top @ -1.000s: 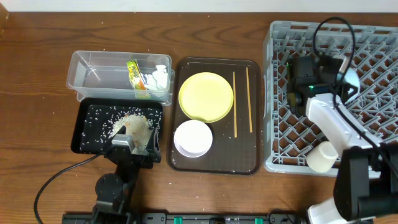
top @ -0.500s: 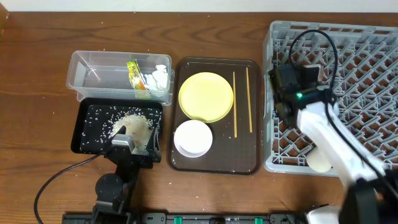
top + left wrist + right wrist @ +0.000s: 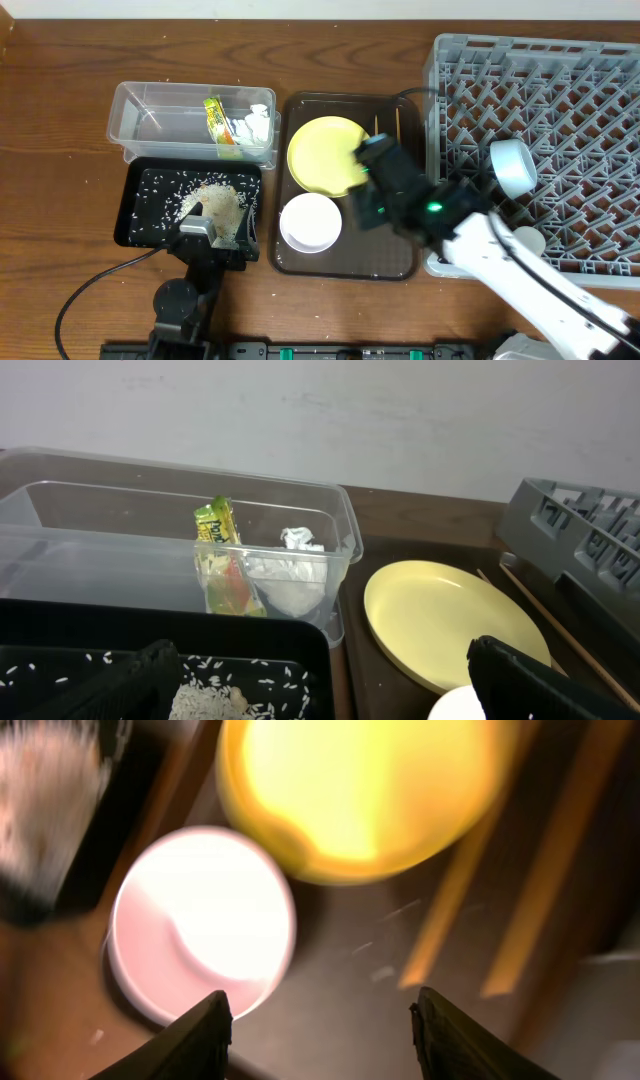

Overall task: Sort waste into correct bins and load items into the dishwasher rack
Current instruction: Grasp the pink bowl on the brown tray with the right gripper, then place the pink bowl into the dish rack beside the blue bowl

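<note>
Currently, right gripper (image 3: 322,1020), fingers spread and empty, over brown tray (image 3: 345,262): white bowl (image 3: 200,920) just to its left, chopsticks (image 3: 455,920) to its right with long axis running away from fingers; left gripper (image 3: 320,660), also spread, farther off.

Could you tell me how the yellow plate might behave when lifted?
The yellow plate looks rigid, probably won't flex. Its smooth surface may slip. Flat on the brown tray, its low rim seems awkward to grip.
</note>
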Action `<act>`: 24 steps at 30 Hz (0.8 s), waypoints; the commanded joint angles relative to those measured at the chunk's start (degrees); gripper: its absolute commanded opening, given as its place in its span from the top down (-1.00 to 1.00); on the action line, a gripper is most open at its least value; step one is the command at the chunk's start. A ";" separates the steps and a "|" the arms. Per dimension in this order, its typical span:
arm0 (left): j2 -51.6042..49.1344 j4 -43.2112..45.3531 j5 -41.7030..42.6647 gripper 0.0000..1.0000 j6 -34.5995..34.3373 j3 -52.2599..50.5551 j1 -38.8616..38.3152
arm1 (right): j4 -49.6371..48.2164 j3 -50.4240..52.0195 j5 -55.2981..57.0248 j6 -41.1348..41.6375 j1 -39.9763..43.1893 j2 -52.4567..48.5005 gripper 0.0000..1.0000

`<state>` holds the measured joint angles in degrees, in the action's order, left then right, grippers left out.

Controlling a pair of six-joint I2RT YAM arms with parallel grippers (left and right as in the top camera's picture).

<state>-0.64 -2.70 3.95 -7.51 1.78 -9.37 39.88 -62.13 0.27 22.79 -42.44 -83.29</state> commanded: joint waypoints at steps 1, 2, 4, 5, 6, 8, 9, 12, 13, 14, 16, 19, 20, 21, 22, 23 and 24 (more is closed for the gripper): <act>0.37 -0.87 0.55 -0.88 -0.07 -1.53 0.35 | 0.39 -0.37 -4.55 8.74 -3.10 -6.05 -0.15; 0.37 -0.87 0.55 -0.89 -0.07 -1.53 0.35 | 0.17 -0.37 -4.11 11.17 -3.45 -8.31 -0.17; 0.37 -0.87 0.55 -0.89 -0.07 -1.53 0.35 | -0.94 -0.37 -4.26 13.97 -3.61 -12.17 -0.18; 0.37 -0.87 0.55 -0.88 -0.07 -1.53 0.35 | -1.88 -0.37 -4.85 14.27 -3.63 -13.86 -0.15; 0.37 -0.87 0.55 -0.88 -0.07 -1.53 0.35 | -3.08 -0.37 -5.46 14.27 -3.61 -15.85 -0.01; 0.35 -0.87 0.55 -0.88 -0.07 -1.53 0.35 | -4.04 -0.37 -5.44 14.27 -3.61 -18.14 0.49; 0.35 -0.87 0.55 -0.88 -0.07 -1.53 0.35 | -4.11 -0.39 -5.07 14.25 -3.43 -18.69 0.73; 0.35 -0.87 0.55 -0.88 -0.07 -1.53 0.35 | -3.65 -0.46 -4.39 14.01 -2.36 -17.46 0.97; 0.35 -0.87 0.55 -0.88 -0.07 -1.53 0.35 | -3.58 -0.46 -3.67 13.38 -1.77 -16.17 0.97; 0.35 -0.87 0.55 -0.88 -0.07 -1.53 0.35 | -3.15 -0.46 -1.79 12.68 -1.01 -14.23 0.98; 0.35 -0.87 0.55 -0.88 -0.07 -1.53 0.35 | -1.79 -0.46 4.07 11.08 0.61 -10.08 0.97; 0.35 -0.87 0.55 -0.89 -0.07 -1.53 0.35 | -0.44 -0.46 18.05 6.03 3.67 -2.60 0.98; 0.35 -0.87 0.55 -0.89 -0.07 -1.53 0.35 | -0.44 -0.46 23.76 3.98 4.74 0.07 0.98; 0.35 -0.87 0.55 -0.89 -0.07 -1.53 0.35 | -0.46 -0.46 29.38 2.97 5.64 2.19 0.98; 0.35 -0.87 0.55 -0.88 -0.07 -1.53 0.35 | -0.50 -0.46 36.96 2.84 6.71 4.48 0.98; 0.35 -0.87 0.55 -0.88 -0.07 -1.53 0.35 | -0.68 -0.46 44.76 2.84 7.78 6.43 0.98; 0.35 -0.87 0.55 -0.88 -0.07 -1.53 0.35 | -1.07 -0.46 54.03 2.84 9.18 8.22 0.97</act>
<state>-0.64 -2.70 3.95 -7.51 1.76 -9.37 39.00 -62.15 25.80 28.80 -35.90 -79.13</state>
